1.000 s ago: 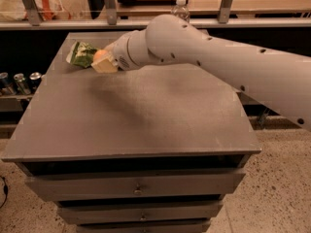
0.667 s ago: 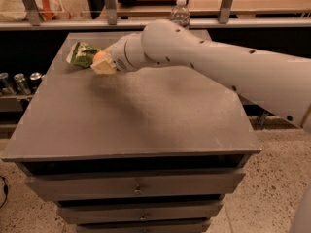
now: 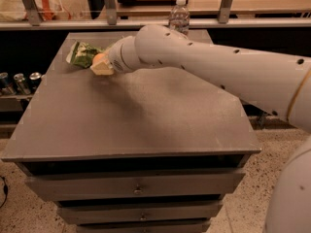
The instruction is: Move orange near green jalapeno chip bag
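The orange [image 3: 98, 58] sits at the far left of the grey table top [image 3: 146, 115], right beside the green jalapeno chip bag [image 3: 80, 54], which lies crumpled near the far left corner. My gripper [image 3: 102, 66] is at the end of the white arm that reaches across the table from the right. It is opening around the orange, with one cream finger [image 3: 103, 70] showing just below the fruit. The other finger is hidden behind the orange and the wrist.
A clear water bottle [image 3: 179, 15] stands at the table's far edge, behind the arm. Several cans [image 3: 19, 81] stand on a lower shelf to the left. Drawers [image 3: 136, 188] run below the table's front edge.
The arm's upper part has shifted slightly. The gripper and the orange stay in the same place beside the chip bag.
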You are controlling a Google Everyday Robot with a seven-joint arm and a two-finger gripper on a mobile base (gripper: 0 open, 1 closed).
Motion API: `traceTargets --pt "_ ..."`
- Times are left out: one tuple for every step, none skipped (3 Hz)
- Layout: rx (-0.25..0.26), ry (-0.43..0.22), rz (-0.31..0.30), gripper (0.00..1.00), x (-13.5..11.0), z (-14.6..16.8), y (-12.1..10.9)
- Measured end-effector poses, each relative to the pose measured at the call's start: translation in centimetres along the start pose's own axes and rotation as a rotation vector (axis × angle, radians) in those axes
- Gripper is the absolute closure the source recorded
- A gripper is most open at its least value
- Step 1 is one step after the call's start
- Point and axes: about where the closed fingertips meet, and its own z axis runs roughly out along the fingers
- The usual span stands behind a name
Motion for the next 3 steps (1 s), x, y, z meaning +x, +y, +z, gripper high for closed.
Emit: traceTargets --pt "0.011 0.009 0.01 0.6 0.16 0.3 -0.27" --pt "0.01 0.011 0.02 0.36 0.28 0.54 -0.38" --pt "0.001 0.009 0.025 0.13 0.36 0.76 -0.33"
